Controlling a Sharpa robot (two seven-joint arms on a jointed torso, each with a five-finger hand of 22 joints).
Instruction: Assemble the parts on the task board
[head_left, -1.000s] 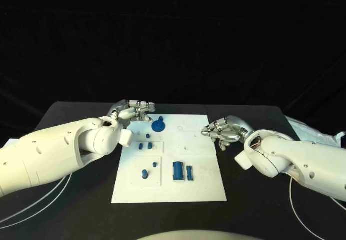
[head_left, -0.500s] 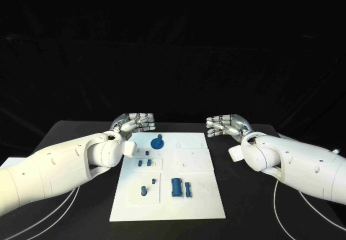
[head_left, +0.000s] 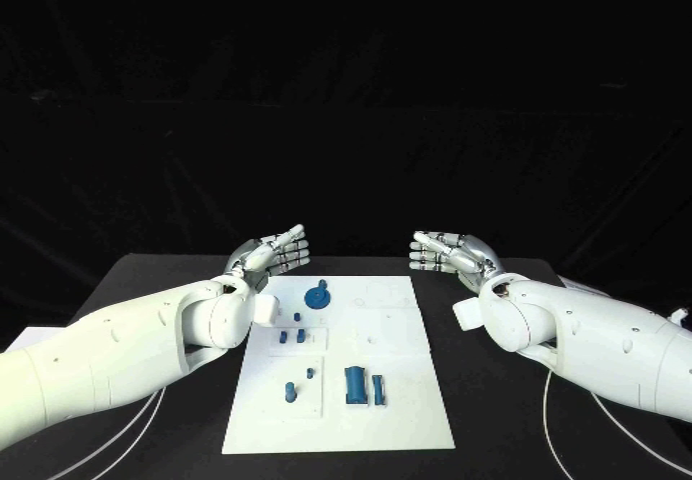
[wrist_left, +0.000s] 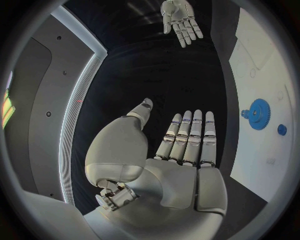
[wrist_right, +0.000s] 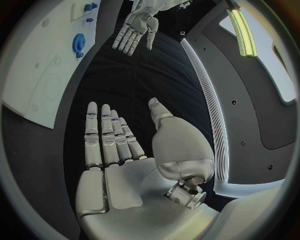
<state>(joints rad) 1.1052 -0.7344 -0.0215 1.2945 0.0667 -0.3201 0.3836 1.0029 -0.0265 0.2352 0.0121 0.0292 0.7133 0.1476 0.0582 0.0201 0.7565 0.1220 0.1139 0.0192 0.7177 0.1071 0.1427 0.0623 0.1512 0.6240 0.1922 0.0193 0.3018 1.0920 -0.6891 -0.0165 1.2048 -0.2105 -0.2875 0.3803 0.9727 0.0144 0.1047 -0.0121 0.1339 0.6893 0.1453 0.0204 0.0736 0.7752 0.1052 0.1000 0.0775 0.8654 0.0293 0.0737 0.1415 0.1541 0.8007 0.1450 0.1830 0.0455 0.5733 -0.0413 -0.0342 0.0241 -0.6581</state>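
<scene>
Vs the frames a sec and half a sec ago: both hands have opened in the air by the task board's far end. Left hand (head_left: 271, 250) was curled over the gear, right hand (head_left: 450, 252) bunched at the board's right edge; now both are flat, palms facing each other, fingers straight and spread a bit, holding nothing. Camera also tilted, so the board sits lower in the head view; parts look unmoved.

Board lies mid counter (head_left: 144, 275), long axis running away from the robot. Blue gear (head_left: 317, 295) near the far end, left of centre. Two small pegs (head_left: 294, 336) just below it. Tall block (head_left: 353, 383) and slim bar (head_left: 379, 389) side by side nearer the robot, long axes along the board's; small oval piece (head_left: 290, 391) left of them.

Counter black, room dark behind.
</scene>
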